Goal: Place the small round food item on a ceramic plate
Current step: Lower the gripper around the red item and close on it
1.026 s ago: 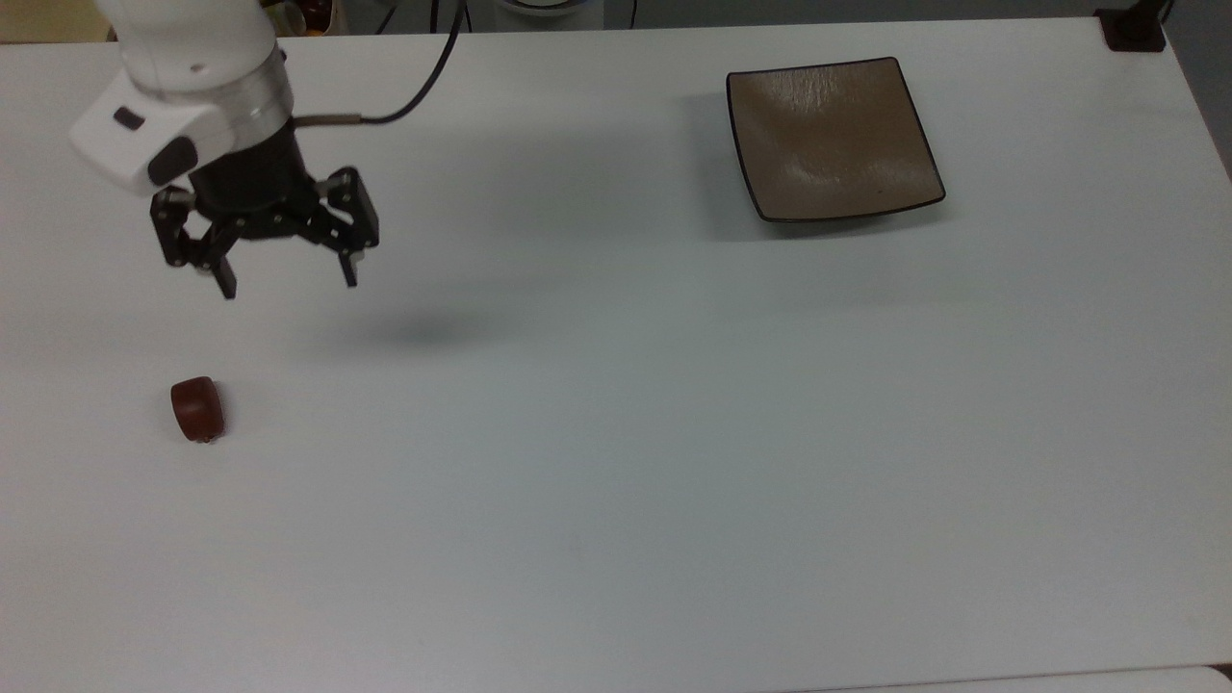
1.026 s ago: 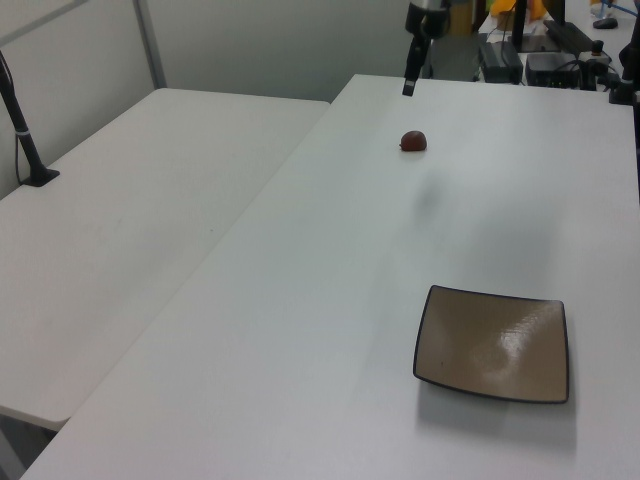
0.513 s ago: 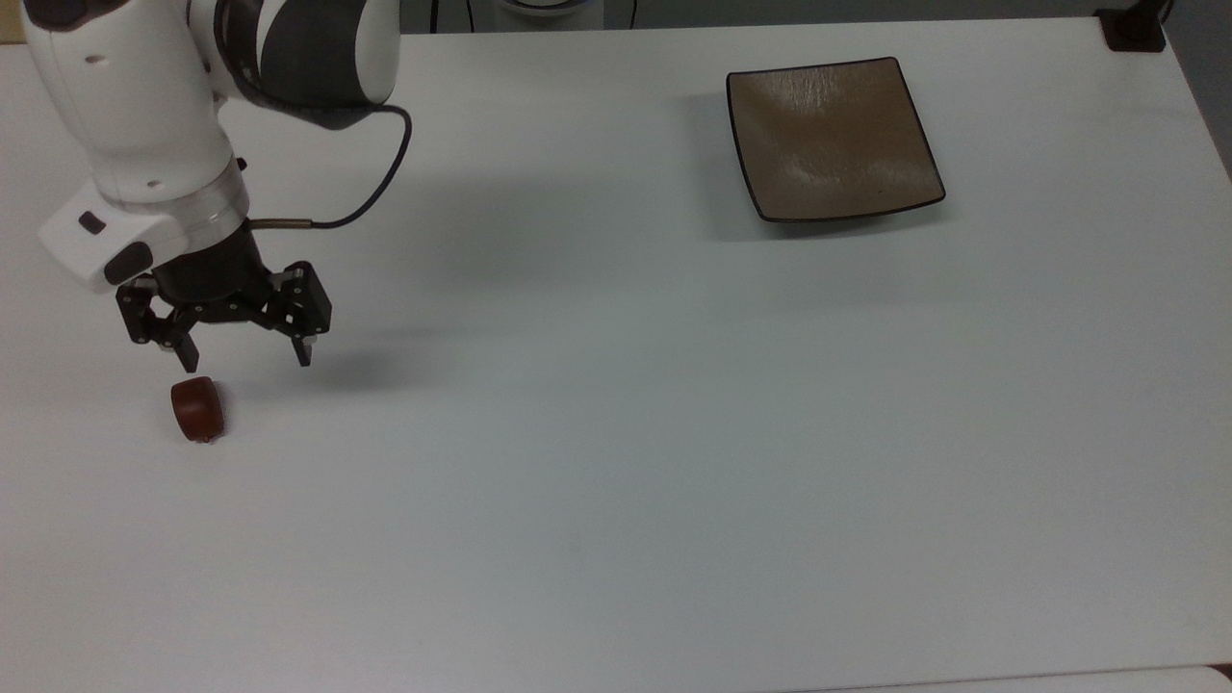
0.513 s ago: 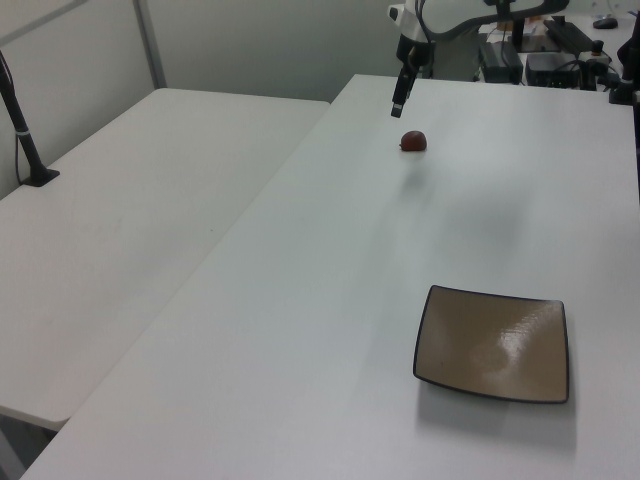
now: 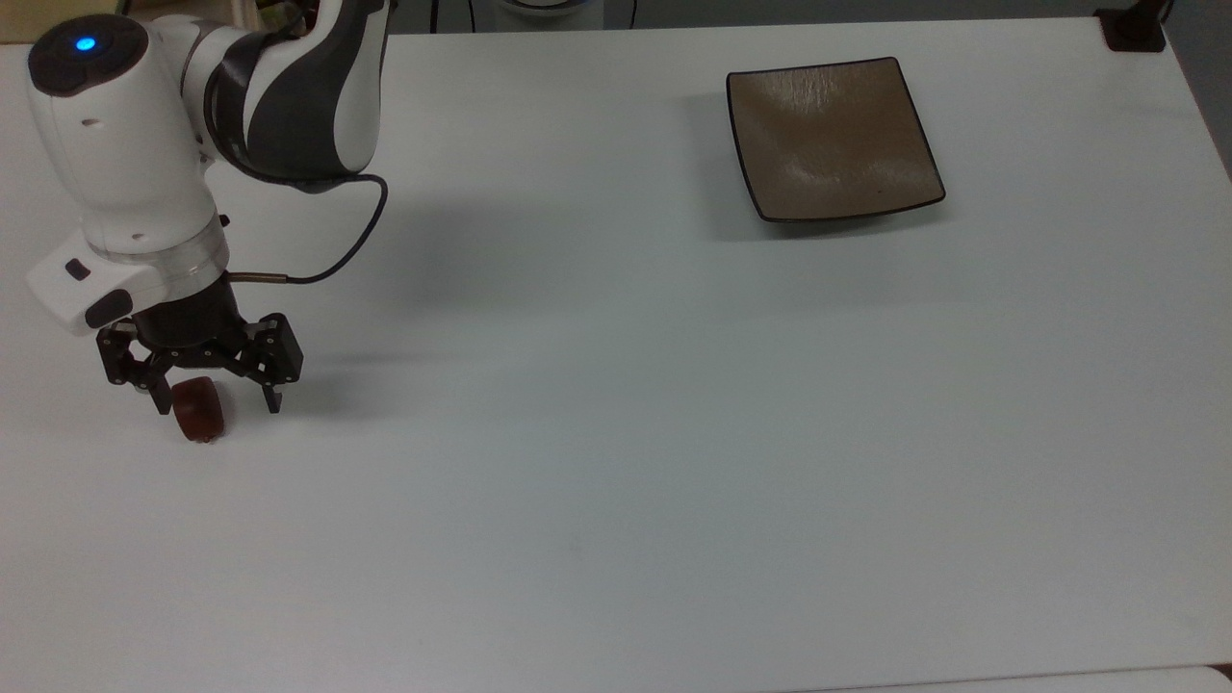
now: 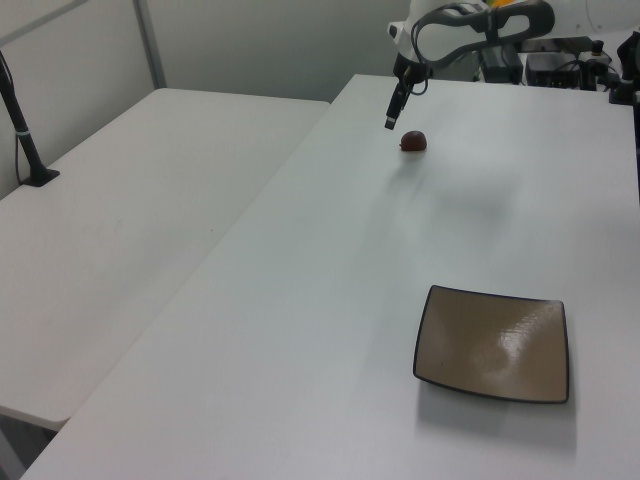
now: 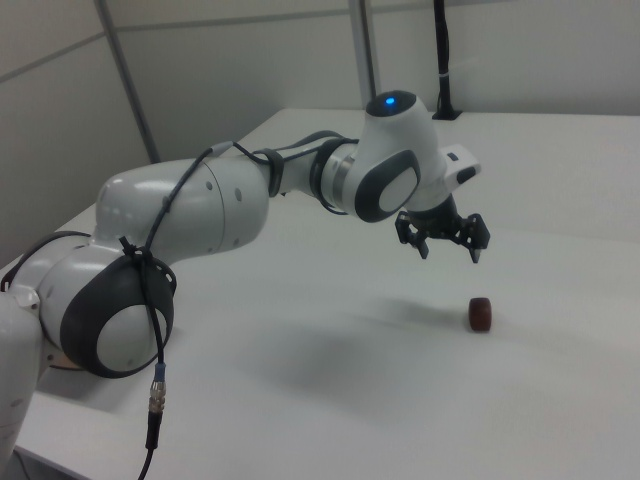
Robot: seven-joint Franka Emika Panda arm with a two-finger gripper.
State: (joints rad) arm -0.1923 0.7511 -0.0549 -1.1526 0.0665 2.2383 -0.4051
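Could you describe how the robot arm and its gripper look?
The arm has glossy white rounded shells with dark grey joint sections and a blue light on top. A thin black cable runs along it. The gripper is black, with two slim linkage fingers.

White table, second white table beside it, black post standing on that second table

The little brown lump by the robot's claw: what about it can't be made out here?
- Small round food item: in the top view, the gripper finger covers its upper left edge.
- Its underside: against the table.
- What food it is: too small in the left view and right view.
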